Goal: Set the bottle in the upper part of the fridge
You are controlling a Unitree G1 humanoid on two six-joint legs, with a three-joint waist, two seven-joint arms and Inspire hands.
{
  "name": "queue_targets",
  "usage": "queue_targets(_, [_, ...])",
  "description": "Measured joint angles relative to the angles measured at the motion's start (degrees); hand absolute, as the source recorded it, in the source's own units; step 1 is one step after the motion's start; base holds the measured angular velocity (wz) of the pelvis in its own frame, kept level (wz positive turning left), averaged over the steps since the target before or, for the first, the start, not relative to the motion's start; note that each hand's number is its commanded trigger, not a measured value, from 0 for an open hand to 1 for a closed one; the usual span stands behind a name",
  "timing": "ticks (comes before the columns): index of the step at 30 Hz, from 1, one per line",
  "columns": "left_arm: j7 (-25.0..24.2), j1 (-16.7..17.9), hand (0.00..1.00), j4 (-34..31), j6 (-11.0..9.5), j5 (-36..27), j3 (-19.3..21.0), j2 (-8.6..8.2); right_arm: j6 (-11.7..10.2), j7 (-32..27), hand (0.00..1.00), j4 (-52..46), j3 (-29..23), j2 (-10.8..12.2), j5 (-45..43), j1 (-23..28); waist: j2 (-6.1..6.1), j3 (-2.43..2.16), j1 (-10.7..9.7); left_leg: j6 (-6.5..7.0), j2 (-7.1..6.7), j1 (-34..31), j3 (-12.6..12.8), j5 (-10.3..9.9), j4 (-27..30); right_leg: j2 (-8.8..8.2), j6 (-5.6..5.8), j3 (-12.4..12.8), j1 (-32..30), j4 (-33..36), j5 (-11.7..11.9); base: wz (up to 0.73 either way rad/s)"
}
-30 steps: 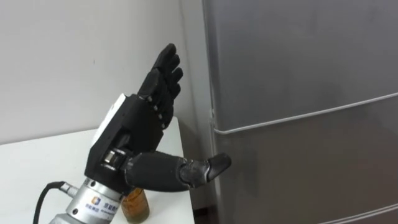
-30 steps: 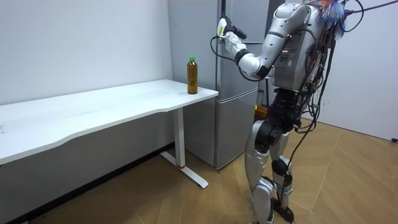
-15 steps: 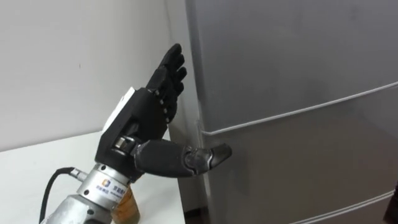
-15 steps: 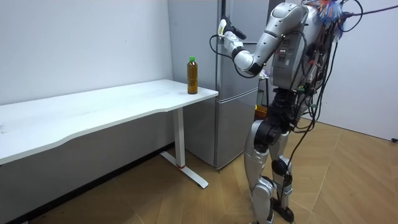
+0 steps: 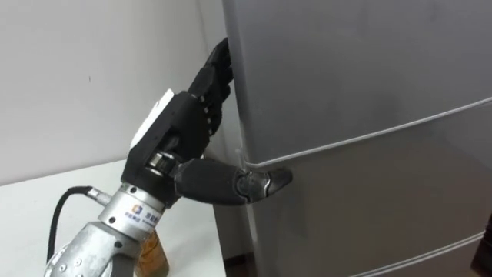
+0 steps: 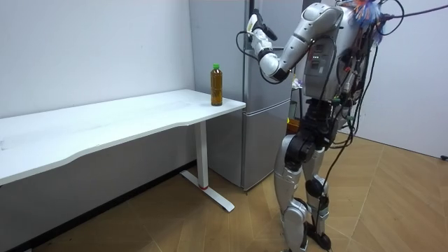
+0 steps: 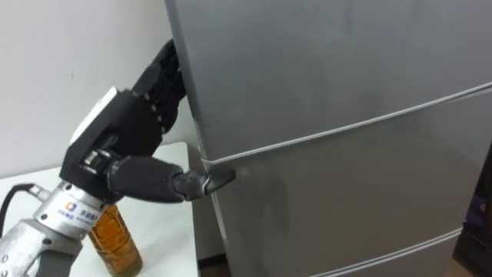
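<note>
Nearest, one white surface [image 6: 126,119] runs up to the fridge [image 5: 346,77]. One bottle [image 7: 111,231] stands upright on the surface's end corner, just beside the fridge and untouched. It has a green cap and is filled with amber liquid.

Judgement: full, so moderately heavy. It looks like smooth plastic, stiff enough while capped but liable to slip. It is best taken round the middle of the body, below the shoulder, and kept upright.

The robot stands facing the fridge. Its left hand [image 5: 173,135] is raised at the fridge's side edge nearest the bottle. The hand is unclenched and grasps nothing. Its fingers [image 5: 214,73] are stretched flat along that edge, with the tips hidden behind it. The thumb lies across the front at the upper seam [image 5: 369,135].

One fridge, closed, with two seams visible across its front.
</note>
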Motion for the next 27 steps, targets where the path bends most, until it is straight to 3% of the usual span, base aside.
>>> queue_targets(3, [0.67,-0.07,0.0,-0.44,0.02,0.43,-1.13,1.31,0.14,-0.64,0.0,0.31,0.25,-0.26,0.35,-0.18,0.23,0.02,-0.02,0.0,0.0,0.01,-0.04,0.0,-0.09,0.0,0.0,-0.25,0.01,-0.04,0.0,0.04])
queue_targets(6, [1.24,-0.21,0.0,-1.06,0.0,2.5,-2.1,1.49,0.09,-1.06,0.0,1.5,1.72,-0.5,0.36,-1.37,0.29,0.19,-0.2,0.0,-0.02,-0.06,-0.04,0.0,-0.23,-0.07,0.06,-0.66,0.14,-0.02,0.04,0.06])
queue_targets(16, [2.73,-0.27,0.0,-2.03,-0.51,1.75,-4.58,0.96,0.11,-1.28,0.0,2.13,5.71,-2.05,0.16,-2.86,0.87,0.37,0.14,0.01,-0.16,-1.02,-0.16,0.01,-0.38,-0.23,0.13,-1.39,-0.41,0.06,0.08,0.06])
queue_targets(27, [2.79,-0.19,0.0,-2.07,-0.75,-0.68,-6.15,-0.81,-0.15,-1.75,0.0,3.95,8.44,-2.25,0.68,-4.49,0.65,0.5,0.2,0.02,-0.24,-1.45,-0.92,0.01,0.09,-0.3,0.14,-2.1,-0.22,0.07,0.08,0.03])
